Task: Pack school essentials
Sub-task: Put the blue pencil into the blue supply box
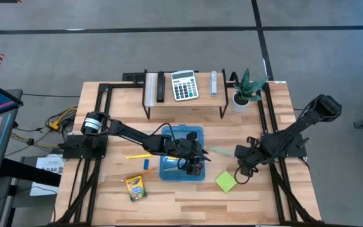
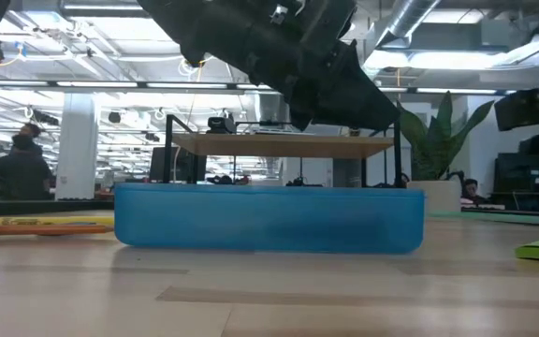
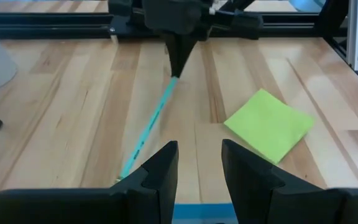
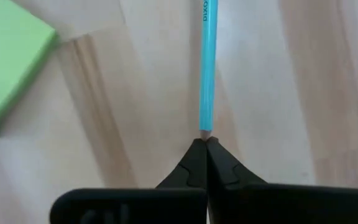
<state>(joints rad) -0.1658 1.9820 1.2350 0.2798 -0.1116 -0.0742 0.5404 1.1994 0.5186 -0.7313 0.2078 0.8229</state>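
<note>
One thin teal-green pencil (image 4: 207, 74) pinched at tip by right gripper (image 4: 205, 144); lift slowly. Left gripper (image 3: 199, 163) narrowly open, empty, over blue plastic box (image 1: 183, 171).

Pale wood table (image 1: 188, 192), smooth; blue tray (image 2: 269, 217) matt translucent plastic; sticky-note pad (image 3: 269, 124) paper.

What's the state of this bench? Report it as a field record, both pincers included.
right pincer: shut on the tip of the thin green pencil, pencil lying on the table
left pincer: open, empty, over the blue tray's right edge
sticky-note pad: on the table, right of the tray
crayon box: on the table, left of the tray
</note>
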